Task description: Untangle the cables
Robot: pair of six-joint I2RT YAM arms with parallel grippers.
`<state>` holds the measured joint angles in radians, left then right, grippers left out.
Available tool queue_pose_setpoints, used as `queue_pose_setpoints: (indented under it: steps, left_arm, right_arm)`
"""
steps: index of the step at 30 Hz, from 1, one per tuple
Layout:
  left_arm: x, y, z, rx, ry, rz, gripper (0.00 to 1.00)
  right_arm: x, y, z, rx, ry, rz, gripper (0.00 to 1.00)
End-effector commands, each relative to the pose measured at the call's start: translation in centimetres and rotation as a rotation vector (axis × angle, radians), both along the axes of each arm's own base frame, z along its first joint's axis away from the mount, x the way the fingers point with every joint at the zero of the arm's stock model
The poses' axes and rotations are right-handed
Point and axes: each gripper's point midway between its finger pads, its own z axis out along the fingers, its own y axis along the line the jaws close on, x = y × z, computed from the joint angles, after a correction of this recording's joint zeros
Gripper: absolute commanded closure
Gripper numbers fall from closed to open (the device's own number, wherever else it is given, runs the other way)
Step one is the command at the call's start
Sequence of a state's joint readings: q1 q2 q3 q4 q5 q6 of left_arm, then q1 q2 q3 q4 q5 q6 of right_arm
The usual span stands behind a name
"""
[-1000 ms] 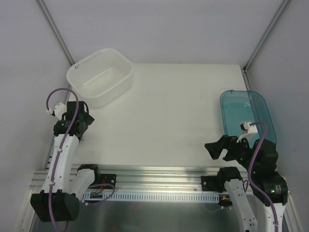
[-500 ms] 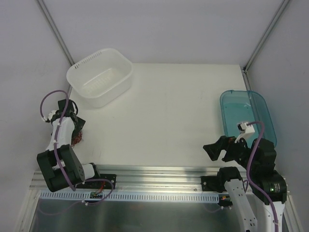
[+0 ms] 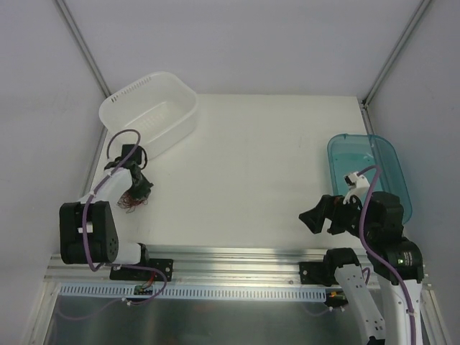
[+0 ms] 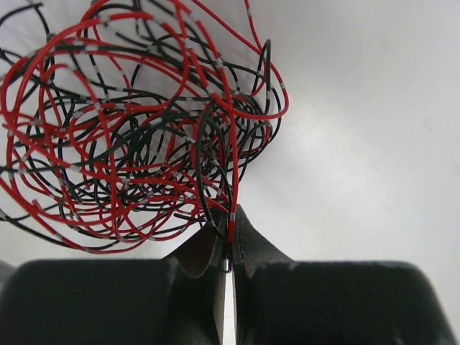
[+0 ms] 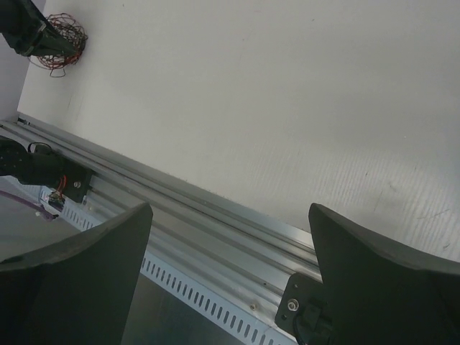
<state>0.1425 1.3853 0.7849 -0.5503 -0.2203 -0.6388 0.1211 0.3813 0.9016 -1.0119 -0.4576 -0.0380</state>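
Observation:
The cables (image 4: 129, 136) are a curly tangle of thin red and black wires lying on the white table near its left edge, also seen from above as a small clump (image 3: 131, 200). My left gripper (image 4: 230, 228) is shut on a red strand and a black strand at the tangle's near edge, and it sits right over the clump (image 3: 136, 190). In the right wrist view the cables (image 5: 63, 32) show far off at the top left. My right gripper (image 5: 230, 208) stands open and holds nothing, hovering at the table's front right (image 3: 320, 218).
A white slotted basket (image 3: 147, 111) stands at the back left, just beyond the left arm. A teal translucent bin (image 3: 370, 172) sits at the right edge behind the right arm. An aluminium rail (image 3: 230, 262) runs along the table's near edge.
My left arm folded and swung its gripper rightward off the table's left edge onto the tangle, then shut on strands. My right gripper shifted slightly left and stayed open.

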Motion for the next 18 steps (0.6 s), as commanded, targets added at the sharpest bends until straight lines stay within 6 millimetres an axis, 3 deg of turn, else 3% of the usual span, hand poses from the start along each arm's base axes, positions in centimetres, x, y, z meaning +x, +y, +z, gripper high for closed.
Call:
queue_pose_setpoints:
  steps: [1,7,10,12,13,18]
  left_arm:
    - [-0.2,-5.0,0.4,-0.080,-0.025,-0.190,1.00]
    - [-0.9,-14.5,2.4,-0.142,-0.098,-0.563,1.00]
    - [-1.6,-20.3,4.0,-0.152,-0.125,-0.840,1.00]
    - [-2.1,-22.8,4.6,-0.147,-0.129,-0.995,1.00]
    - [-2.7,-25.4,5.2,-0.158,-0.135,-1.099,1.00]
    - [-4.4,-30.6,5.8,-0.085,-0.147,-1.426,0.97]
  right_arm:
    - [0.7,0.8,1.0,0.022,-0.012,0.046,0.05]
    - [2.0,1.3,0.3,0.032,0.043,0.055,0.06]
    - [3.0,2.0,-0.1,0.047,0.069,0.050,0.06]
    - [3.5,3.1,-0.4,0.037,0.084,0.090,0.06]
    - [4.1,3.0,-0.8,0.016,0.088,0.058,0.06]
    - [5.3,6.2,-2.2,-0.015,0.078,0.099,0.06]
